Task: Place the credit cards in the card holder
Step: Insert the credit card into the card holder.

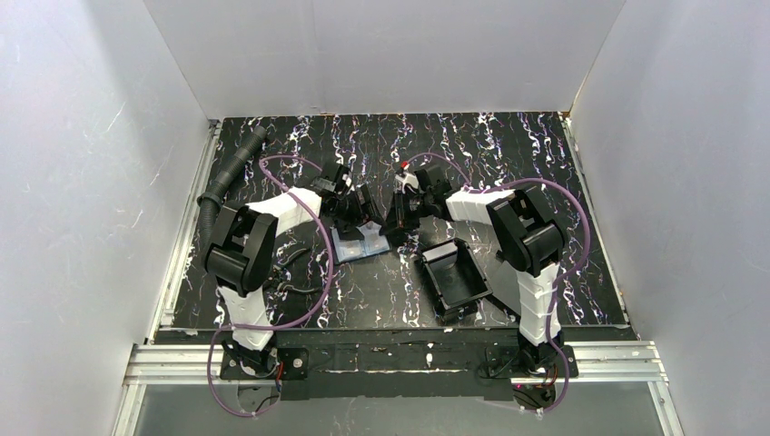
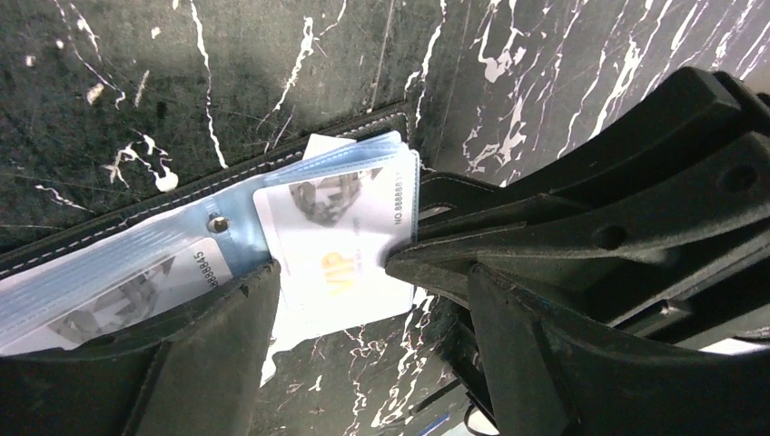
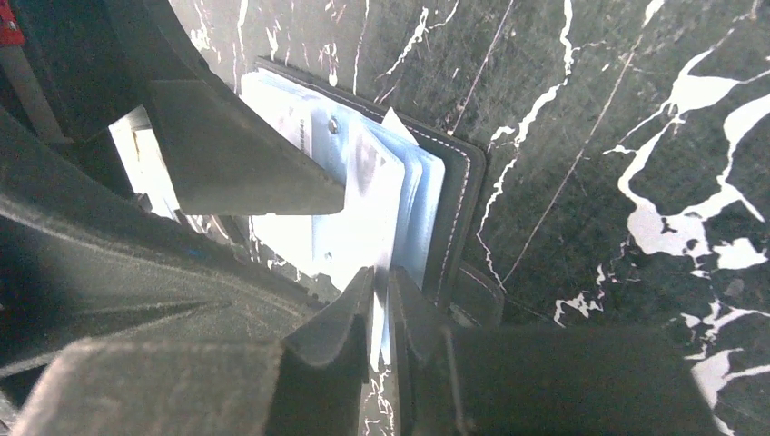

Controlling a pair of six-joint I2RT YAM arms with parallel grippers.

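The card holder [image 1: 357,245] lies open on the marbled table, its pale blue sleeves up; it also shows in the left wrist view [image 2: 182,195] and the right wrist view [image 3: 459,195]. A white VIP credit card [image 2: 336,245] sits partly in a sleeve, its lower end sticking out. My right gripper [image 3: 381,286] is shut on the thin edge of this card at the holder's right side; its fingers [image 2: 563,227] reach in from the right. My left gripper [image 2: 368,282] is open, straddling the card just above it. Another card [image 2: 127,295] lies in the left sleeve.
A larger black rimmed tray [image 1: 452,277] stands right of the holder, near the right arm. A black corrugated hose [image 1: 227,177] runs along the table's left edge. White walls close in the table on three sides.
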